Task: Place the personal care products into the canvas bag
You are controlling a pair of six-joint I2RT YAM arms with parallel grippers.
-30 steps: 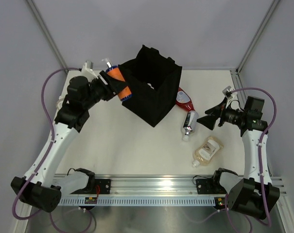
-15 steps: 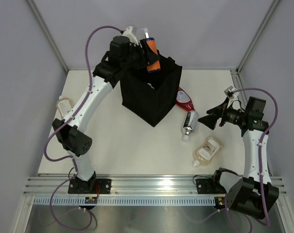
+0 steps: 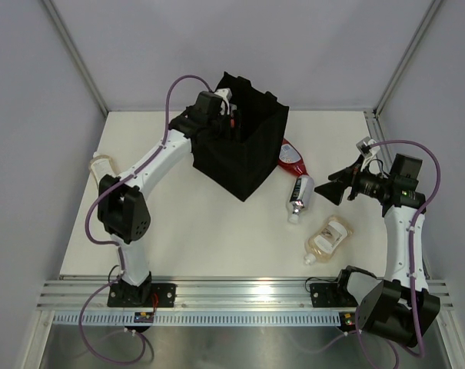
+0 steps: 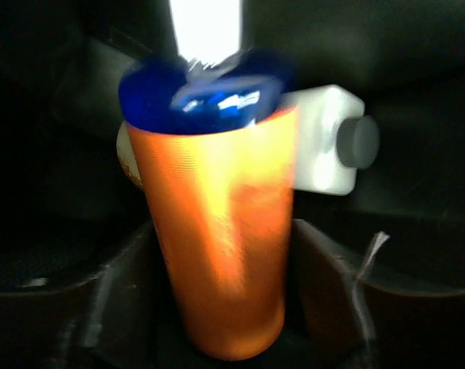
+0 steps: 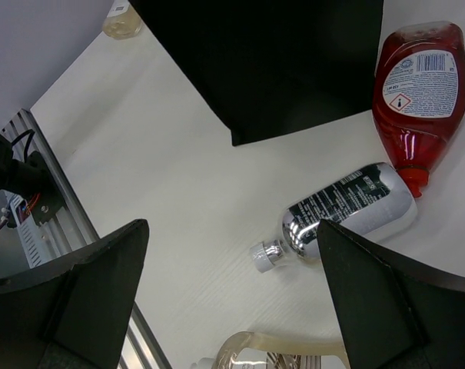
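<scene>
Table point(image 3: 186, 223) | left gripper point(image 4: 224, 307) dropped into canvas bag point(image 3: 247, 161), releasing orange bottle point(image 4: 220, 231) | right gripper point(image 5: 232, 227) splayed

Left arm point(image 3: 151, 161) stretches to the far edge, left gripper point(image 3: 230, 117) opening around an orange bottle point(image 4: 217, 246); right gripper point(image 3: 330, 183) hovers near the right edge, jaws spread wide.

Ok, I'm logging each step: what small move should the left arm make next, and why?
Probably keep opening the left gripper to release the orange bottle. The wrist view shows it between the fingers with dark fabric around, and the top view puts the gripper inside the mouth of the canvas bag.
</scene>
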